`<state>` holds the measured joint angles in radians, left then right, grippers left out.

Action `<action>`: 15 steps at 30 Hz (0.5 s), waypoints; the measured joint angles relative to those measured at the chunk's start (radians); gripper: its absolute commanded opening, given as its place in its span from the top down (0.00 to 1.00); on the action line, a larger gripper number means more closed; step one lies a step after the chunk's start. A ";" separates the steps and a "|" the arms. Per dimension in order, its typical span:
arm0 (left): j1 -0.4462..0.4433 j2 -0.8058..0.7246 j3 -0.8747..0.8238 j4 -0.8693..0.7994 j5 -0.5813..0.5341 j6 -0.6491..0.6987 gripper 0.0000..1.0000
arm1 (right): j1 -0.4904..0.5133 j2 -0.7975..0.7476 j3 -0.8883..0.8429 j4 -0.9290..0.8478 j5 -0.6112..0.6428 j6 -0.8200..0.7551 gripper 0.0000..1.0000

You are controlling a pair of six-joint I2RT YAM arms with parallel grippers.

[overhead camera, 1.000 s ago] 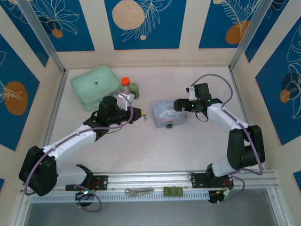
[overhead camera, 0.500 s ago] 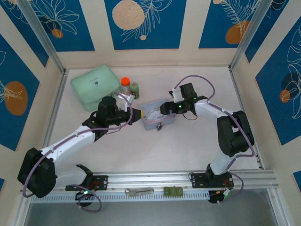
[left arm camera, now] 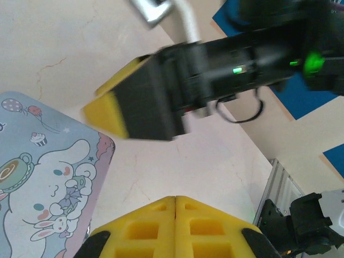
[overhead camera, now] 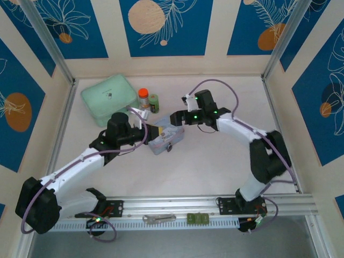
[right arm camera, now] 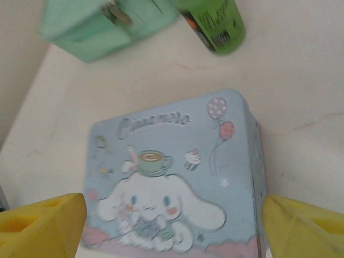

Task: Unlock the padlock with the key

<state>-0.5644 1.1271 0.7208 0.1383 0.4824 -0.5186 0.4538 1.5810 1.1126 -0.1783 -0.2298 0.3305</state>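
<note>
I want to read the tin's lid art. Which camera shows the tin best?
The right wrist view: the tin faces the camera almost whole, lid cartoon and lettering clear. The left wrist view catches only about half the lid at its edge. From the top view it is small, partly covered by the grippers.

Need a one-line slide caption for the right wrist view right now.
Right gripper open, yellow fingers straddling the light-blue cartoon tin; mint box and green bottle beyond.

padlock tiny, right tool motion-blurred
</note>
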 measured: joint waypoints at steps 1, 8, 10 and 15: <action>0.002 0.002 0.000 0.001 0.003 -0.004 1.00 | -0.008 -0.056 -0.019 0.005 -0.015 0.003 0.15; 0.005 0.085 0.047 0.005 0.037 -0.042 1.00 | -0.024 -0.349 -0.196 0.141 -0.210 0.058 0.17; 0.006 0.107 0.067 0.010 0.053 -0.053 1.00 | -0.022 -0.393 -0.267 0.209 -0.263 0.102 0.22; 0.006 0.132 0.107 0.034 0.106 -0.073 1.00 | 0.000 -0.435 -0.393 0.360 -0.324 0.209 0.40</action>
<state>-0.5583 1.2587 0.8276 0.1722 0.5888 -0.5919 0.4534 1.1465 0.7197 0.1814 -0.5541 0.5400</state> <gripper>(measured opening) 0.041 0.635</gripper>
